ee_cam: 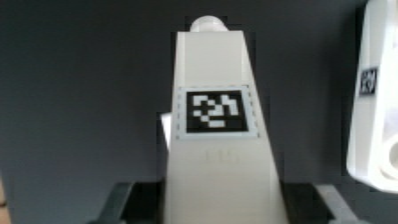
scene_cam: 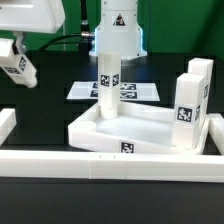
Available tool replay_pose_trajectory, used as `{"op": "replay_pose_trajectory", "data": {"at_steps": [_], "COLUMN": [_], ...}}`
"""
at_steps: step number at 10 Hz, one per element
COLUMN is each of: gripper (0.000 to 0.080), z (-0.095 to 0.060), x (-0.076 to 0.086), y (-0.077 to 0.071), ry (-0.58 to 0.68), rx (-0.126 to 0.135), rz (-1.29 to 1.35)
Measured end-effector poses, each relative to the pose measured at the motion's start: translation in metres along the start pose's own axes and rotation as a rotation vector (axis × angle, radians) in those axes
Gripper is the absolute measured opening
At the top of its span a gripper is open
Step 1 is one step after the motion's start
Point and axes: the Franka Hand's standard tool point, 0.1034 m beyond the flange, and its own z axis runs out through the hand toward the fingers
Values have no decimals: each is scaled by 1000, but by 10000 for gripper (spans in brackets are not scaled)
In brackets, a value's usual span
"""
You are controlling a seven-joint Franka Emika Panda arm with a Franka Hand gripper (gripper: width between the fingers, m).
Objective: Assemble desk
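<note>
My gripper [scene_cam: 110, 60] comes down from above and is shut on the top of a white leg block [scene_cam: 108, 88] that hangs tilted in the air. The block's lower end is well clear of the tabletop [scene_cam: 150, 128]; another leg block stands upright at the tabletop's corner toward the exterior view's left. Two more leg blocks [scene_cam: 197, 82] [scene_cam: 185, 112] stand upright at the tabletop's other side. In the wrist view the held leg block [ee_cam: 217, 110] with its square tag runs between my dark fingers [ee_cam: 135, 200], gripper [ee_cam: 221, 206], and the tabletop's rim [ee_cam: 377, 150] shows beside it.
A long low white border wall [scene_cam: 110, 160] runs along the front and turns back at both ends. The marker board [scene_cam: 140, 92] lies flat behind the tabletop. The white tagged leg block in my gripper hangs at the far upper left of the exterior view.
</note>
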Motion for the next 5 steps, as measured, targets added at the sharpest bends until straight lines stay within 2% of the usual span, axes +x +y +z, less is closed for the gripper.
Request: {"op": "replay_pose_trajectory", "data": {"at_steps": [1, 2, 3, 5], "gripper": [290, 290, 290, 290], "z": [-10, -15, -13, -14], "x": [4, 10, 7, 12], "y": [-13, -25, -29, -23], "ry": [43, 144, 212, 336], "rx": [14, 10, 5, -17], "rz": [-11, -23, -29, -24]}}
